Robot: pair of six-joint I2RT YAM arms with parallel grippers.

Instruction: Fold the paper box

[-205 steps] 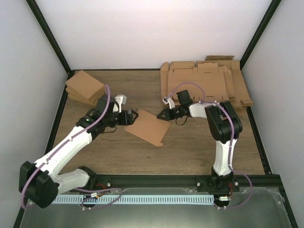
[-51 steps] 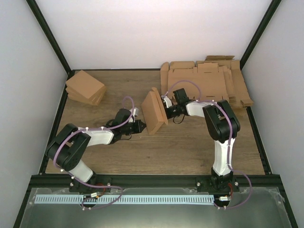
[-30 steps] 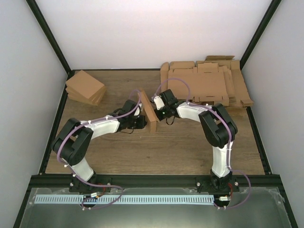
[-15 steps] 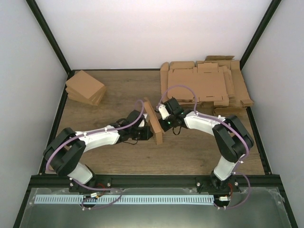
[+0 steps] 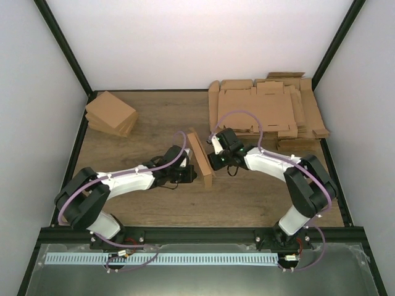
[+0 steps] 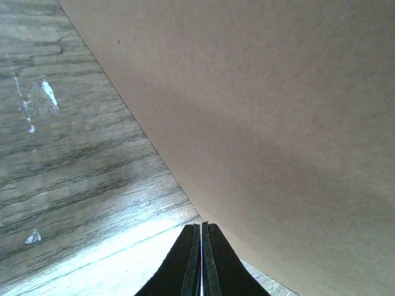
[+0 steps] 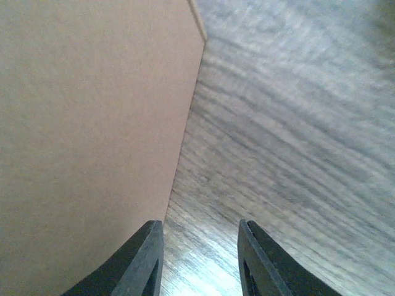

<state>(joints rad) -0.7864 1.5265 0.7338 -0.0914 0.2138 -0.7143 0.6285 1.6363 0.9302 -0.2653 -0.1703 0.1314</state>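
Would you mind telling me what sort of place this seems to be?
Probably a robot test cell for box folding: a wooden table walled by white panels in a black frame, a pile of flat cardboard sheets and a pile of folded boxes.

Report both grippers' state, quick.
Left gripper: closed, empty, its tip close to the paper box.
Right gripper: open, holding nothing, with the box beside it.

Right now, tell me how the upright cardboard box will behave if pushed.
The box stands on a narrow edge, so it would likely tip over. Its broad face looks flat and unbent, so probably fairly stiff. Thin cardboard: likely light.
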